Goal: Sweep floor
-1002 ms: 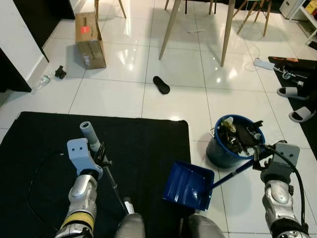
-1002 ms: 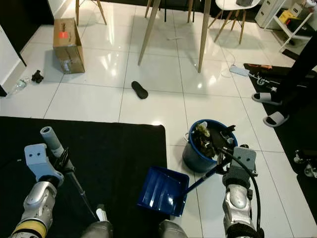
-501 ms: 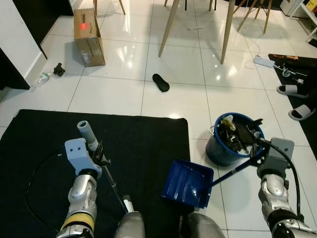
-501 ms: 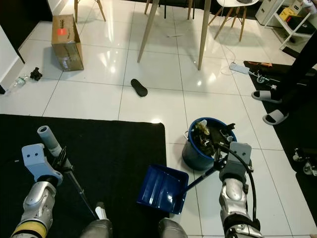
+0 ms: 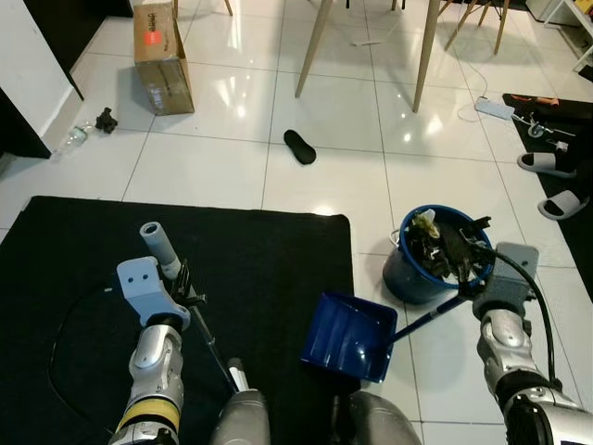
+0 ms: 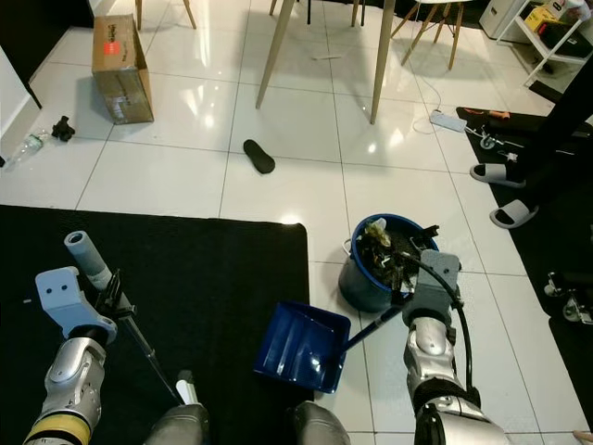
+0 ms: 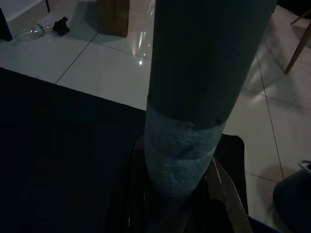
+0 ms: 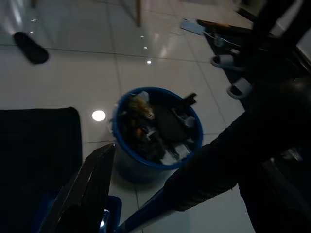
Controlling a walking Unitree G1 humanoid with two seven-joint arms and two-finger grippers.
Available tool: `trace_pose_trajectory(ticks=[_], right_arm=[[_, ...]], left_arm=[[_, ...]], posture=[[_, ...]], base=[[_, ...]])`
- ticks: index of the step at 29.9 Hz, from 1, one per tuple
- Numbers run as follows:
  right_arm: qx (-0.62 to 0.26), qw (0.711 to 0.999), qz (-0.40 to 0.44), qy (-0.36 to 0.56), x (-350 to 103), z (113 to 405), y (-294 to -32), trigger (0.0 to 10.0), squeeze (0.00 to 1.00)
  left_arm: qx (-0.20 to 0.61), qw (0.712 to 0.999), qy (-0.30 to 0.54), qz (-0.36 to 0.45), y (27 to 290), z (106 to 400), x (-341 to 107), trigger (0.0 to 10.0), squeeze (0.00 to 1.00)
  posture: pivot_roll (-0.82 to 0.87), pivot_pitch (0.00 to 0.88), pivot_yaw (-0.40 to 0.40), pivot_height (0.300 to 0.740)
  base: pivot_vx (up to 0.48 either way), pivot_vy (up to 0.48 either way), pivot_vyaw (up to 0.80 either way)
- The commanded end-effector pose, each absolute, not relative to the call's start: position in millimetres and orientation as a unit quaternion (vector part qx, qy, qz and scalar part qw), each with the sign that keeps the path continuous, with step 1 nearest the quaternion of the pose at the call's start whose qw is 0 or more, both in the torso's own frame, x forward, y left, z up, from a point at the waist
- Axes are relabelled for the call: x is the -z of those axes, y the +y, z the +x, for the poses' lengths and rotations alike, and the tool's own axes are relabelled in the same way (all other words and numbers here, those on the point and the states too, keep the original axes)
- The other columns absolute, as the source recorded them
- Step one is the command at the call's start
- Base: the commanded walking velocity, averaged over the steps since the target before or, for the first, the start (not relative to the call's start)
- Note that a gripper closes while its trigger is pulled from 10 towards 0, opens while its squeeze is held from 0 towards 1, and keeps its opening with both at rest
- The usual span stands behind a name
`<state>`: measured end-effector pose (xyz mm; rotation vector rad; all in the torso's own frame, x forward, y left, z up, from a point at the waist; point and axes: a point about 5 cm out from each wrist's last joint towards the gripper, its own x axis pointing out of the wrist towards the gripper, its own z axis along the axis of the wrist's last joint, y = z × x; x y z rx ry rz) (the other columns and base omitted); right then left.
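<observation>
My left gripper (image 5: 188, 298) is shut on a thin black broom handle (image 5: 208, 345) with a grey foam end (image 5: 158, 247), held over the black rug (image 5: 83, 269); the foam grip (image 7: 184, 145) looms close in the left wrist view. A blue dustpan (image 5: 350, 336) rests at the rug's right edge. Its blue handle (image 5: 424, 319) rises to my right gripper (image 5: 468, 295), which is shut on it beside a blue bucket (image 5: 408, 283) holding trash. The bucket (image 8: 127, 167) also appears in the right wrist view.
A black sole (image 5: 299, 146) lies on the white tiles ahead. A cardboard box (image 5: 159, 57) stands far left, with a bottle (image 5: 74, 139) near the wall. Table legs (image 5: 423, 60) are ahead, and slippers (image 5: 542, 163) and a power strip (image 5: 494, 108) lie on the right.
The camera has tilted, so the whole scene sits slightly higher in the picture. My right gripper has drawn a little closer to the bucket with the dustpan handle. The left arm holds still.
</observation>
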<state>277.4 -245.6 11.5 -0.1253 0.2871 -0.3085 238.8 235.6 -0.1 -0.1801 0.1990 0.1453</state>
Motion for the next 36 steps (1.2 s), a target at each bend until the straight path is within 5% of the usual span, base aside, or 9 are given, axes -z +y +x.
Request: trace_pose_trajectory(ticks=[1, 20, 36], right_arm=[[0.144, 0.973, -0.070, 0.166, -4, 272, -246, 10.0, 0.00], [0.140, 0.974, -0.056, 0.166, -2, 272, -238, 10.0, 0.00], [0.181, 0.971, -0.008, 0.158, 5, 265, -231, 10.0, 0.00]], left_arm=[[-0.090, 0.971, 0.162, -0.149, 218, 218, 28, 10.0, 0.00], [-0.071, 0.974, 0.158, -0.147, 218, 223, 24, 10.0, 0.00], [-0.007, 0.980, 0.162, -0.118, 223, 246, 9, 10.0, 0.00]], posture=[[0.20, 0.119, -0.168, 0.740], [0.19, 0.106, -0.146, 0.740], [0.22, 0.096, -0.003, 0.740]], base=[[0.000, 0.000, 0.00], [0.000, 0.000, 0.00], [0.000, 0.000, 0.00]])
